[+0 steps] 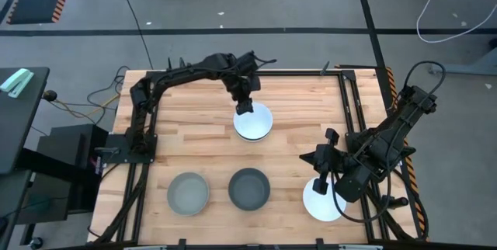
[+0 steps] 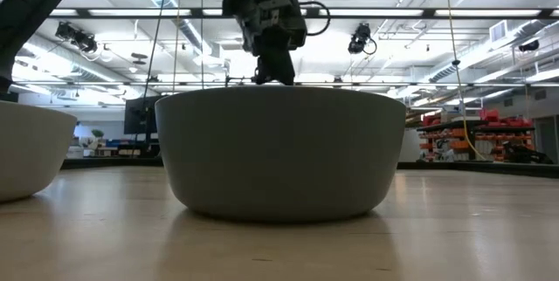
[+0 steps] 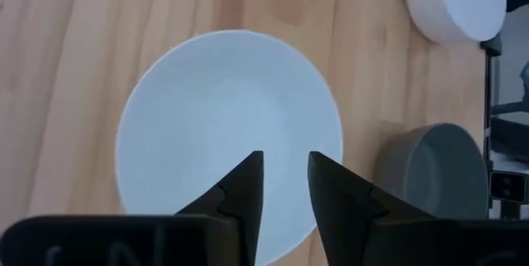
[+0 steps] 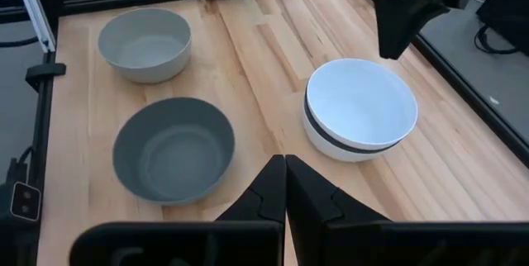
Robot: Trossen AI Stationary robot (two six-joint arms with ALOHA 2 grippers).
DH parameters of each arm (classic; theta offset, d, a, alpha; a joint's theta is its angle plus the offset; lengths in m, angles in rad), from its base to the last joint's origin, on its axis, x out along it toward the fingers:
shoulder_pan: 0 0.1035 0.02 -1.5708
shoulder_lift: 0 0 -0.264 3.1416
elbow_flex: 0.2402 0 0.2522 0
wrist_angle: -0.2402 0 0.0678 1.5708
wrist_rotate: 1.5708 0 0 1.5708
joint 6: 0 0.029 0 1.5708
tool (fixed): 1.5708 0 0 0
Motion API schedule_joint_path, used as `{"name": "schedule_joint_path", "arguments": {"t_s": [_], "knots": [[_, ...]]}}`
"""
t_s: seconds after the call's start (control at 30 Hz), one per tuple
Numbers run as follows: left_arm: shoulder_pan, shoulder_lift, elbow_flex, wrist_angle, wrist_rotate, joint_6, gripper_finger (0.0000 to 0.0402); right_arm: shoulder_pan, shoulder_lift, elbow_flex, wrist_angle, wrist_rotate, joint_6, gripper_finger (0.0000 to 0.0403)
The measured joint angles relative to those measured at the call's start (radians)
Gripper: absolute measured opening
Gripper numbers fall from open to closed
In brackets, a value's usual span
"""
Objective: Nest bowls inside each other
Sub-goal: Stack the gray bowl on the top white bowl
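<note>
A stack of bowls [image 1: 253, 122] stands on the table's far middle. In the right wrist view it shows as a white bowl [image 4: 361, 101] on top, a black rim [image 4: 331, 138] under it and a white bowl at the bottom. My left gripper [image 3: 285, 175] hovers open over the top bowl [image 3: 223, 125], fingers pointing down, with nothing between them. A light grey bowl [image 1: 189, 193] and a dark grey bowl [image 1: 249, 188] sit apart near the near edge. Another white bowl [image 1: 322, 201] lies near right, partly under my right arm. My right gripper [image 4: 285, 175] is shut and holds nothing.
The low view is filled by the dark grey bowl [image 2: 279, 154], with the light grey bowl [image 2: 26, 150] at its left. Black frame rails [image 1: 349, 110] run along the table's sides. Bare wood [image 1: 186, 126] lies between the stack and the two grey bowls.
</note>
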Motion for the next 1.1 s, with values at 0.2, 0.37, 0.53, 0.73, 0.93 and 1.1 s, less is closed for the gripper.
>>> {"name": "schedule_joint_path", "arguments": {"t_s": [0.2,0.37,0.53,0.73,0.93,1.1], "knots": [[-0.010,0.000,0.000,-0.033,0.000,0.004,0.0103,0.006,-0.001,-0.059,0.001,-0.011,0.050,0.0011],[-0.045,0.000,0.000,-0.138,-0.004,0.028,0.0097,0.057,-0.004,-0.141,0.001,-0.063,0.174,0.0011],[-0.087,-0.001,-0.001,-0.241,-0.115,0.023,0.0086,0.161,-0.023,-0.199,0.001,-0.063,0.345,0.0011],[-0.130,-0.009,-0.002,-0.302,-0.206,0.007,0.0072,0.256,-0.025,-0.215,0.000,-0.058,0.501,0.0011],[-0.163,-0.041,-0.002,-0.333,-0.223,-0.010,0.0062,0.290,-0.024,-0.215,-0.001,-0.056,0.561,0.0011],[-0.204,-0.087,-0.002,-0.335,-0.303,-0.084,0.0056,0.302,-0.024,-0.215,-0.006,-0.056,0.584,0.0011]]}}
